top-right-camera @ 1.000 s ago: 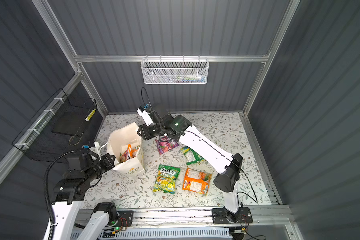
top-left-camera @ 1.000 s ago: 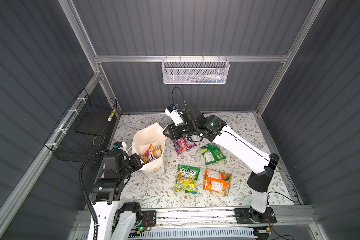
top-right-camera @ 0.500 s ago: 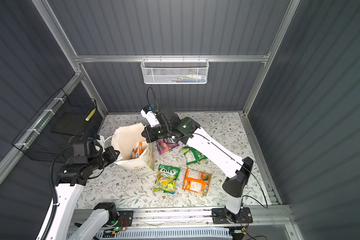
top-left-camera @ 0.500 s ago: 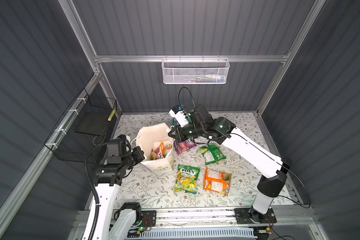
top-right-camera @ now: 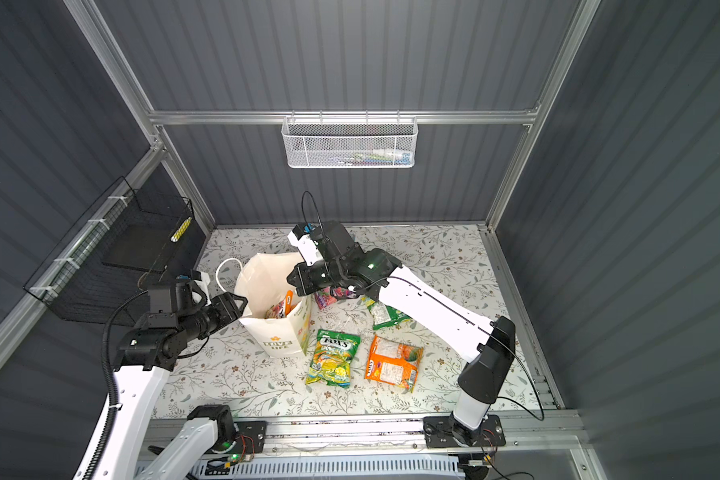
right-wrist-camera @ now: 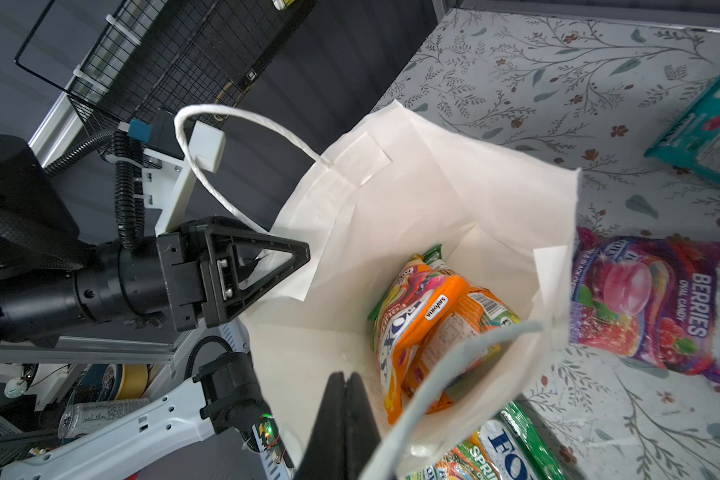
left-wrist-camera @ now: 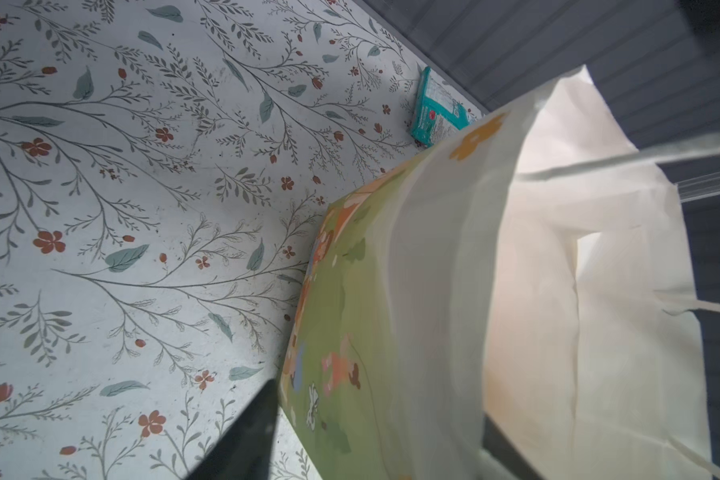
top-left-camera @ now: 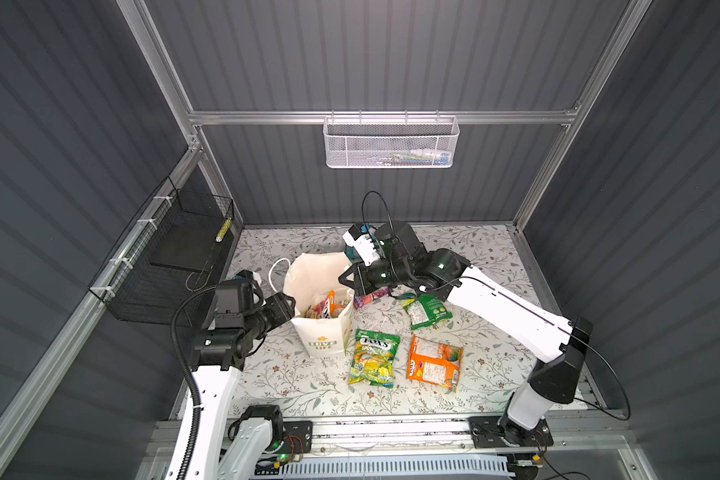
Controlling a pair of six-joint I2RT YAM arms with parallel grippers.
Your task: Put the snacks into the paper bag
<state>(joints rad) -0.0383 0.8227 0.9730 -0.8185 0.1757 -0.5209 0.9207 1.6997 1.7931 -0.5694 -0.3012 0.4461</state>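
**Ann:** While the bag stood upright on the table, mouth wide open, how much was actually in it?

**Ben:** Less than half, I'd say! Some orange wrappers sat down inside, two at least. I couldn't count what lay under them.

**Ann:** And outside?

**Ben:** Five snacks were out on the table. A yellow-green packet and an orange packet lay side by side, just right of the bag's front. A green packet was farther back, and a purple packet lay just beside the bag, under the right arm. A teal packet was behind the bag, near the back wall.

**Ann:** What about the arms?

**Ben:** The left arm reached in low and level, with the left gripper at the bag's left rim. Its fingers were spread, one outside the paper wall and one inside, not squeezing it.

**Ann:** And the right?

**Ben:** It stretched across from the right, wrist tipped down over the mouth. The right gripper had its fingers pressed together, with no snack between them. The cord looped just beside them, and I couldn't tell whether it was caught.
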